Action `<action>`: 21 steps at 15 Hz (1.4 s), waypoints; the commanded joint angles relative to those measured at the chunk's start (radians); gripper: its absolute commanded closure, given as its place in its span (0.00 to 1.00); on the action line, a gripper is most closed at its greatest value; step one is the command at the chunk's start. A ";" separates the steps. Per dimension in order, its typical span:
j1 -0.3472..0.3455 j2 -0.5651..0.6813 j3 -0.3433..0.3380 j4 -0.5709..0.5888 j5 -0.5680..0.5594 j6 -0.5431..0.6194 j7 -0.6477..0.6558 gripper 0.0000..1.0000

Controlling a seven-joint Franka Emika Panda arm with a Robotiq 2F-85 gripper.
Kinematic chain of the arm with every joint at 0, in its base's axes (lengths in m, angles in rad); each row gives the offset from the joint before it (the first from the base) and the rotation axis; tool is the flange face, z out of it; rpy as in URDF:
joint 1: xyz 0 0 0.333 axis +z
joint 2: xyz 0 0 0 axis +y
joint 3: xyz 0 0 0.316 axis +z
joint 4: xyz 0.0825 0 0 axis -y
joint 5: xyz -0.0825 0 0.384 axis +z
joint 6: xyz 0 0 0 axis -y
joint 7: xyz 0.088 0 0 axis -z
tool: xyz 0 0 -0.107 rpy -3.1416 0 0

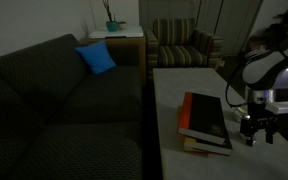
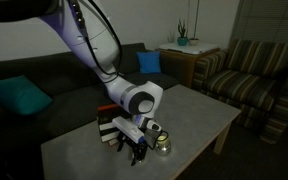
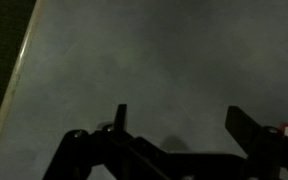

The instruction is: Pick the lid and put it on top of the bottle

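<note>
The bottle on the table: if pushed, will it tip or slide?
The bottle looks low and wide, so it would probably slide, not tip. Its glassy shine suggests a slippery, perhaps fragile surface. It is small beside the books, so likely light.

The bottle is a small, squat, round container, pale and glassy with a bright glint on its side. It stands upright on the bench, towards the long edge nearest the camera in an exterior view, roughly midway along it. Whether its mouth is open cannot be told. The lid cannot be made out in these dim pictures.
</note>
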 commanded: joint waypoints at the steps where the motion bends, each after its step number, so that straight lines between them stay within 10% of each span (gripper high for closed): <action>1: 0.008 0.000 -0.020 -0.034 0.006 0.078 0.027 0.00; 21: 0.002 -0.002 -0.029 -0.029 0.012 0.207 0.088 0.00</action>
